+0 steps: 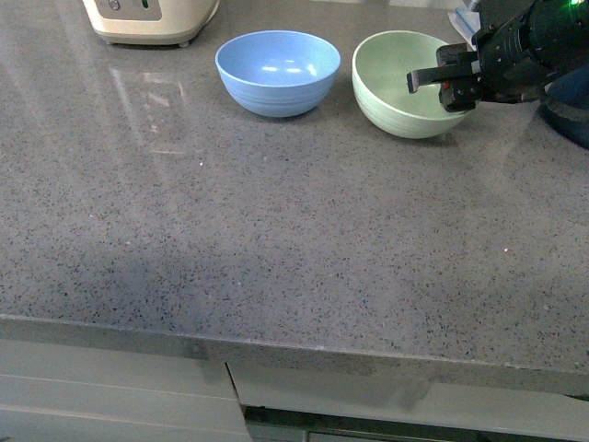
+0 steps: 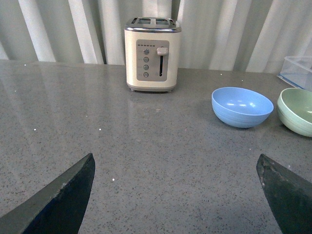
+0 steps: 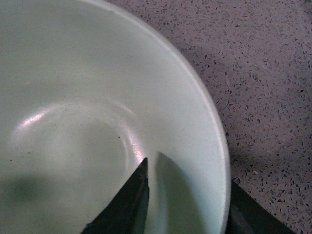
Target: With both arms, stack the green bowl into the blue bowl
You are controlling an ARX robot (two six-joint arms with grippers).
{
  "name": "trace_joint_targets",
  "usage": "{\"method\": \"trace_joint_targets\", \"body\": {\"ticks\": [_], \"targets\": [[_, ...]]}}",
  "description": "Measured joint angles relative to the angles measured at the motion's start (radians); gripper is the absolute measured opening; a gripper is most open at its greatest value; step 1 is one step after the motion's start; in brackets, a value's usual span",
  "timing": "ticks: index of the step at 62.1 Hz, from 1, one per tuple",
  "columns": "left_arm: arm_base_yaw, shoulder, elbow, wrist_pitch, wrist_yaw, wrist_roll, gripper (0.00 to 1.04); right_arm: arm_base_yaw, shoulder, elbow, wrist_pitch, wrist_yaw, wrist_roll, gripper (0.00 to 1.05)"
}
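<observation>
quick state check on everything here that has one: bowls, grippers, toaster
pale mint-green round plastic bowl: upright, empty, on the grey speckled counter, not stacked
light sky-blue round plastic bowl: upright, empty, beside the green one but apart
right black gripper: open, one finger inside the green bowl's rim, one outside
left black gripper: open, nothing between its fingers
cream two-slot toaster: upright, lever up, slots look empty

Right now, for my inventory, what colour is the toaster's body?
The toaster is cream; left wrist view shows it best.
</observation>
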Motion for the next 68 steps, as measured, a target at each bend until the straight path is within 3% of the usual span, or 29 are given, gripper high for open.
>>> {"method": "trace_joint_targets", "body": {"ticks": [7,15,68], "targets": [[0.0,0.0,0.0,0.0,0.0,0.0,0.98,-0.003,0.0,0.007,0.005,-0.004,0.004,0.11],[0.0,0.0,0.0,0.0,0.0,0.0,0.98,-0.004,-0.01,0.031,0.001,-0.011,0.011,0.02],[0.0,0.0,0.0,0.0,0.0,0.0,0.98,-0.008,-0.074,0.273,-0.204,-0.06,-0.068,0.02]]}}
